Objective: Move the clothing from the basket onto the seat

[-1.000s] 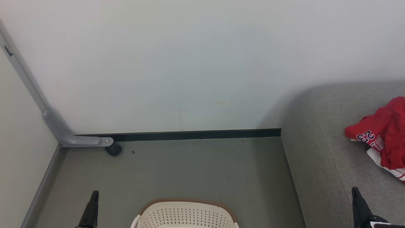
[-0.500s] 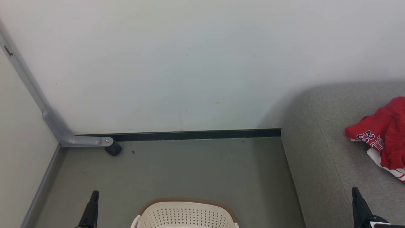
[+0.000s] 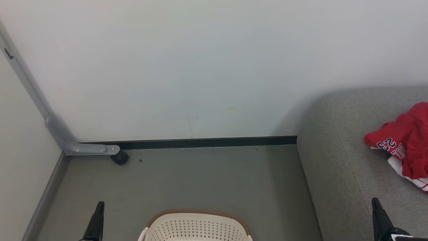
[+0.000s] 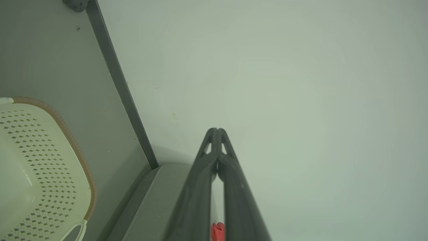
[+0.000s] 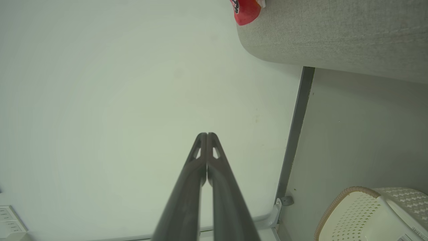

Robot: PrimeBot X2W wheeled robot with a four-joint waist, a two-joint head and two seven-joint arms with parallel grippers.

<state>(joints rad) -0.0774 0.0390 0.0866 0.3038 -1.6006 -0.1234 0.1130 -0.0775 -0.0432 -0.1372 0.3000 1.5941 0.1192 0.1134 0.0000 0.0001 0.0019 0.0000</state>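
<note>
The left pincer (image 3: 99, 208), its two long dark fingers pressed together on nothing, points up at the lower left of the head view. The right pincer (image 3: 376, 203) stands the same way at the lower right, pressed together and empty. Between them, nearer the left pincer, sits the cream-white perforated plastic laundry basket (image 3: 197, 212) with a brown rim. The part of its inside that shows holds no cloth, but its near half is cut off by the picture's edge.

The soft red sports clothing (image 3: 406, 140), with white trim and the number 23, lies crumpled on the large grey fabric-upholstered seat (image 3: 344, 174). It is ahead of the right pincer and a little to its right, and well apart from the left pincer. The heap runs off the picture's edge, so its long axis cannot be told.

The transfer looks largely done. If any garment remains in the hidden part of the basket, the left pincer is nearer to it, and the carry would go across toward the right pincer's side.
</note>
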